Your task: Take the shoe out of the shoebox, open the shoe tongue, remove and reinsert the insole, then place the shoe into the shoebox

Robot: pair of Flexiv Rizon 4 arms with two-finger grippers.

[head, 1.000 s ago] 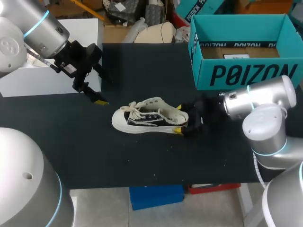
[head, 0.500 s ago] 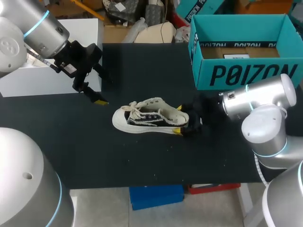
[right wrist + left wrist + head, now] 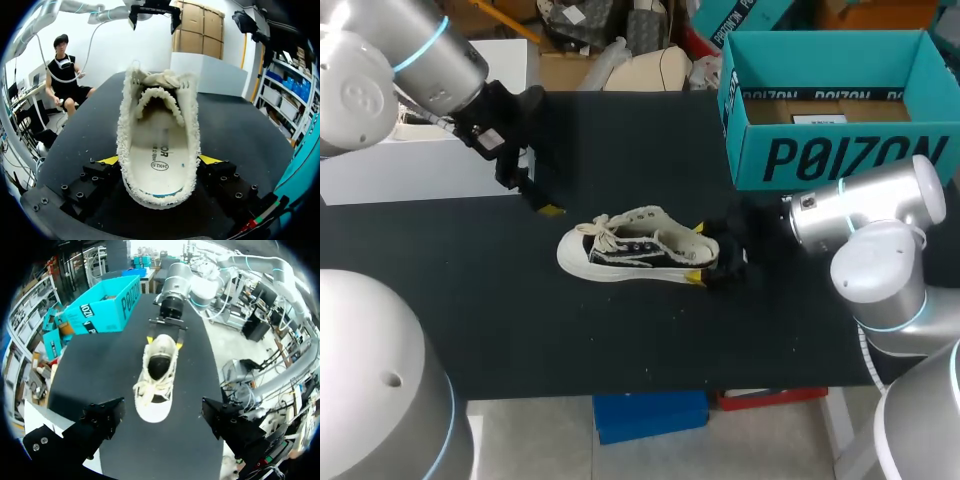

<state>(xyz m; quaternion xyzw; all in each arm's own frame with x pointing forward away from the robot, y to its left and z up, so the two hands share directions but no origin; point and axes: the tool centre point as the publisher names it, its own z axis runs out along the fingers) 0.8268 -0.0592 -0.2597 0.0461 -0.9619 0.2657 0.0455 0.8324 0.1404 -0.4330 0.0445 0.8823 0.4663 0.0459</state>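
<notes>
Head looks down; wrist views, apparently opposed, share shoe (image 3: 636, 250).

Shoe (image 3: 638, 245) at middle of table (image 3: 620, 330), heel to right, clasped in right gripper (image 3: 697, 252).
Shoebox (image 3: 840, 150) at far right; left gripper (image 3: 542, 205) far-left of toe, apart.

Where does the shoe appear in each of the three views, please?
Head view: the shoe lies mid-table, its heel in the right gripper.
Left wrist view: ahead of the open left gripper, toe nearest, heel farthest.
Right wrist view: between that gripper's own fingers, heel nearest, opening facing the camera.
Shared landmark: the right gripper's yellow tips either side of the heel show in all three views.
</notes>
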